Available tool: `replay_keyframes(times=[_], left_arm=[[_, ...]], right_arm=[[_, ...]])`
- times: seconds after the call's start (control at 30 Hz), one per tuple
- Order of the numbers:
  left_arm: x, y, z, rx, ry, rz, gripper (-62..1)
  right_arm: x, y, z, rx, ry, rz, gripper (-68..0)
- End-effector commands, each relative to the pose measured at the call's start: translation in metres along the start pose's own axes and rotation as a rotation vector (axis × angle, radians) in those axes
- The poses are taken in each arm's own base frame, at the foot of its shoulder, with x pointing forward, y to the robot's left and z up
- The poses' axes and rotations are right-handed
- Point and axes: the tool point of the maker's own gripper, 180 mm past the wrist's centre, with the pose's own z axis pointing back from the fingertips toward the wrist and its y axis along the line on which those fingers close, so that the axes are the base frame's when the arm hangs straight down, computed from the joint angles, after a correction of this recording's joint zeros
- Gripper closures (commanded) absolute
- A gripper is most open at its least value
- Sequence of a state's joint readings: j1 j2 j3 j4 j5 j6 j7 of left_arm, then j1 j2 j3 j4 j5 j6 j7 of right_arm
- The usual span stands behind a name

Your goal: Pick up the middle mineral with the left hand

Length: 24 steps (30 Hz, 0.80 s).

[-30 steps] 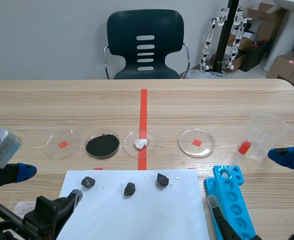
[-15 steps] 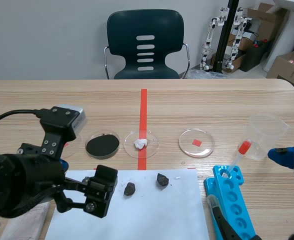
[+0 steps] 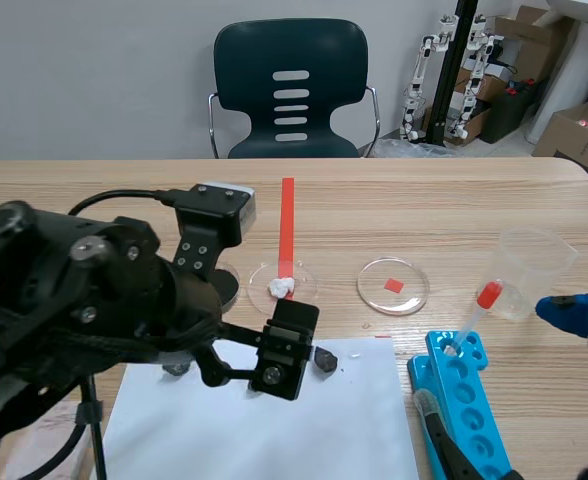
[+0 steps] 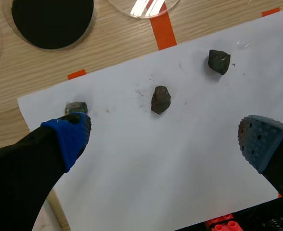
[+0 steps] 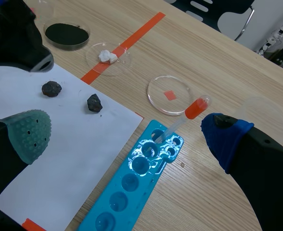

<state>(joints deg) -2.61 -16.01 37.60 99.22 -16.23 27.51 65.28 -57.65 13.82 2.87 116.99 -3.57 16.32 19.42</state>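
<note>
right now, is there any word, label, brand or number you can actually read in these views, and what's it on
No text is readable in any view.
Cardboard boxes behind the table: a coloured label shows in the scene view, too small and blurred to read.
White paper sheet: blank apart from smudges.
Blue well tray: no lettering visible.
Clear plastic cup: no marks can be made out.
</note>
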Motion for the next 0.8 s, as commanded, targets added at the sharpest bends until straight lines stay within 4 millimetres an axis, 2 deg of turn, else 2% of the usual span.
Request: replay_keyframes(times=[0.0, 0.3, 0.5, 0.77], left_arm=[[-0.006, 0.000, -0.010, 0.011, 0.037, 0.013, -62.3], [0.000, -0.008, -0.041, 0.032, 0.096, 0.060, -62.3], [-0.007, -0.008, -0.059, 0.055, 0.158, 0.073, -62.3], [-0.014, -0.008, -0.074, 0.076, 0.209, 0.082, -62.3]], right_arm=[[0.009, -0.003, -0.001, -0.005, -0.034, 0.007, -67.9], [0.009, -0.003, -0.001, -0.005, -0.034, 0.007, -67.9], [0.009, -0.003, -0.001, -0.005, -0.034, 0.007, -67.9], [0.009, -0.003, -0.001, -0.005, -0.034, 0.007, -67.9]])
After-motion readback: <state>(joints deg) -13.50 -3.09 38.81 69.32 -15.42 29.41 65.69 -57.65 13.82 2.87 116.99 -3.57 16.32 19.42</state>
